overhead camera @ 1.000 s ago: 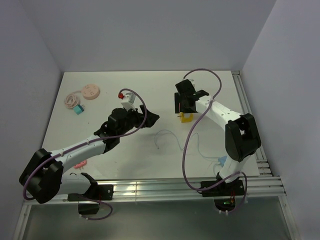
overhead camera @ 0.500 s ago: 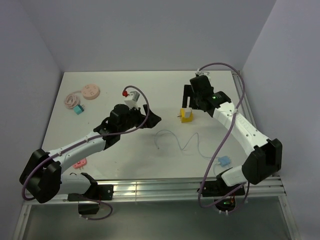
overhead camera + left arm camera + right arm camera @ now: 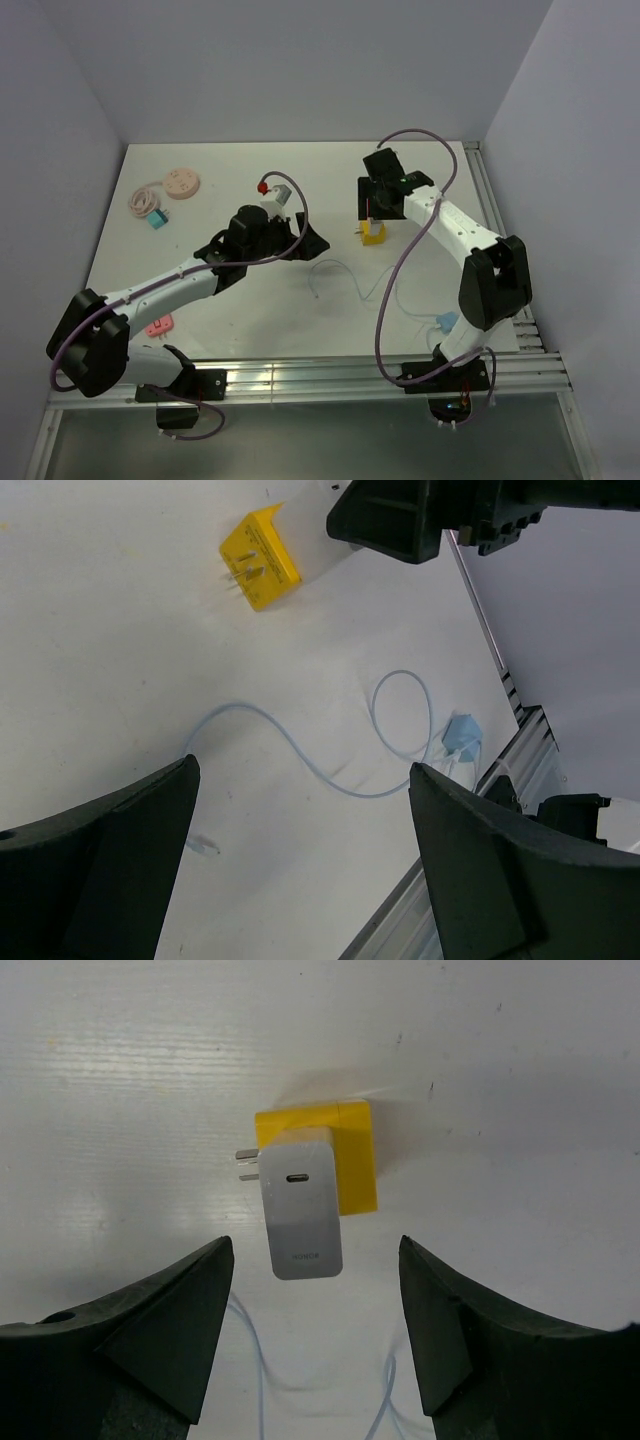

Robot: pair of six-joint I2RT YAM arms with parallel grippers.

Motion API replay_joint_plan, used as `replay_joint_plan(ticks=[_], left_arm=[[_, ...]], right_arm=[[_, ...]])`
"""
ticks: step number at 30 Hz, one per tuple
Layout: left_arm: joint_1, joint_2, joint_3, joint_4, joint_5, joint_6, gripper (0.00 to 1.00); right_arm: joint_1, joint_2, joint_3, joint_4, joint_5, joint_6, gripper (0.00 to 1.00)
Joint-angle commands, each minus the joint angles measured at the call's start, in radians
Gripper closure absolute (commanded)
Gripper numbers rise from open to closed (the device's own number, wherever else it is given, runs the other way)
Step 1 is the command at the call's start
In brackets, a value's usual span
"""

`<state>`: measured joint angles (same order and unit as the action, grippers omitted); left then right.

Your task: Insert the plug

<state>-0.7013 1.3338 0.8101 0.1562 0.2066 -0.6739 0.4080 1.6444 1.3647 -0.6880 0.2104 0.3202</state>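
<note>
Nothing is gripped, but I judge the task to be well along: the charger already stands on the yellow block.

Nearest, at about 5 o'clock on the white matte worktop (image 3: 100,660), lies a small blue connector (image 3: 462,732). From it a thin, limp, pale-blue cable (image 3: 237,706) curls in a loop, then snakes toward 9 o'clock. It ends in a tiny pale tip (image 3: 205,845), too small to make out.

The left gripper (image 3: 300,775) hangs above that stretch, its black jaws spread wide with only worktop between them.

Farther out, at about 2 o'clock, sits a yellow plastic block (image 3: 358,1155), hard and square-edged. A white, smooth, rounded-rectangular charger (image 3: 300,1210) stands on it. The block's metal prongs (image 3: 247,1165) point to 9 o'clock in the right wrist view, and the charger's slim oval port (image 3: 297,1177) faces up.

The right gripper (image 3: 315,1248) hovers over the charger, jaws well apart and clear of it.

Farthest, near 10 o'clock, rest a round pink disc (image 3: 182,184) and a teal piece (image 3: 157,220).

The next move likely calls for the right jaws to close and go to the charger on the block, while the left jaws stay still. The right jaws could steady the light charger, which may slide.
</note>
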Motion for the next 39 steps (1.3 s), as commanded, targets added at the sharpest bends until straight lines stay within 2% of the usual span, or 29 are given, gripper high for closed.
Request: replay_joint_plan(ticks=[1,6,17,20,21,23,24,25,27,33,37,39], left_arm=[[-0.004,-0.036,0.023,-0.004,0.01,0.017,0.09],[-0.004,-0.027,0.026,0.005,0.02,0.017,0.08],[-0.004,0.01,0.029,0.02,0.036,0.023,0.08],[-0.004,0.013,0.032,0.017,0.034,0.025,0.08],[-0.004,0.015,0.037,0.017,0.033,0.025,0.08],[-0.004,0.024,0.044,0.019,0.039,0.025,0.08],[-0.004,0.028,0.044,0.026,0.043,0.022,0.08],[-0.006,0.03,0.041,0.032,0.05,0.016,0.08],[-0.006,0.041,0.04,0.043,0.062,0.01,0.09],[-0.004,0.059,0.04,0.063,0.085,-0.004,0.09],[-0.004,0.053,0.035,0.068,0.082,-0.006,0.09],[-0.004,0.053,0.034,0.066,0.083,-0.004,0.09]], right_arm=[[0.006,0.028,0.062,0.007,0.0,-0.023,0.27],[0.005,0.08,0.092,0.01,0.0,-0.03,0.3],[0.005,0.157,0.128,0.015,0.014,-0.05,0.5],[0.005,0.166,0.132,0.018,0.012,-0.05,0.62],[0.006,0.163,0.129,0.025,0.011,-0.05,0.71],[0.008,0.147,0.102,0.045,0.021,-0.046,0.8],[0.011,0.125,0.068,0.076,0.026,-0.046,0.87],[0.012,0.111,0.048,0.094,0.029,-0.047,0.89],[0.021,0.068,-0.017,0.155,0.063,-0.038,0.99],[0.051,-0.034,-0.156,0.257,0.136,0.003,1.0],[0.054,-0.07,-0.17,0.248,0.107,0.016,1.0],[0.054,-0.066,-0.132,0.185,0.093,0.028,1.0]])
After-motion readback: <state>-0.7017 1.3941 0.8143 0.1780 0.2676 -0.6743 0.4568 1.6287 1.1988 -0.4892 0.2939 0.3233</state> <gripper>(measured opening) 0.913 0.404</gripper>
